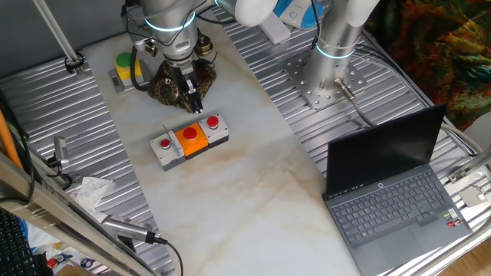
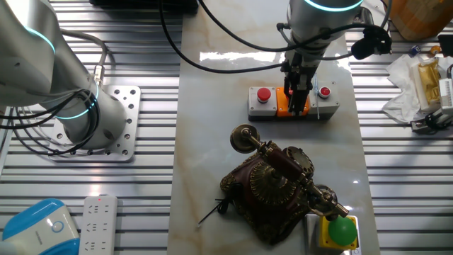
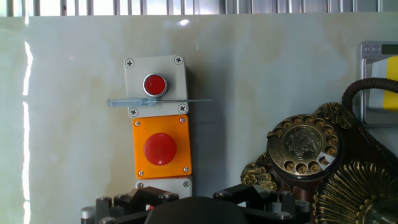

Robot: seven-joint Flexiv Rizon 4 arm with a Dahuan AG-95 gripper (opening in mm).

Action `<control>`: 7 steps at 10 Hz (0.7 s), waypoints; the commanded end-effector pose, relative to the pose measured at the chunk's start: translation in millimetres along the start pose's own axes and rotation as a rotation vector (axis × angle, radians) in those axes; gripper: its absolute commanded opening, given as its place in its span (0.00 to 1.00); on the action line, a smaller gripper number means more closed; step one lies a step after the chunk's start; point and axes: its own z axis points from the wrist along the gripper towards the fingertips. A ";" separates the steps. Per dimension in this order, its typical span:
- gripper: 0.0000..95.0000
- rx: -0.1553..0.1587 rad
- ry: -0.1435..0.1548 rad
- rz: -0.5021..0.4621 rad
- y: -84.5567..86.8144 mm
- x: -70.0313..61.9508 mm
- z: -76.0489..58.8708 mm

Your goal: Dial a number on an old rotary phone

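The old rotary phone [image 2: 274,185] stands on the marble table [image 2: 205,127], at the end away from the laptop [image 1: 391,192], its handset [image 2: 283,166] resting in the cradle, which leaves the dial [image 3: 305,144] exposed for a fingertip.

The end effector [image 1: 192,98] hangs over the ground between the phone and the grey button box [image 1: 189,140]. The hand view shows the dial off to one side, so alignment is judged incomplete.

The fingers look apart, but their exact spacing cannot be determined; nothing visibly held. No contact with the dial is evident.
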 end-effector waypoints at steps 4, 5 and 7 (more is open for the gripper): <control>0.00 0.064 -0.047 -0.139 0.0 0.1 0.0; 0.00 0.064 -0.047 -0.140 0.0 0.1 0.0; 0.00 0.064 -0.046 -0.141 0.0 0.1 0.0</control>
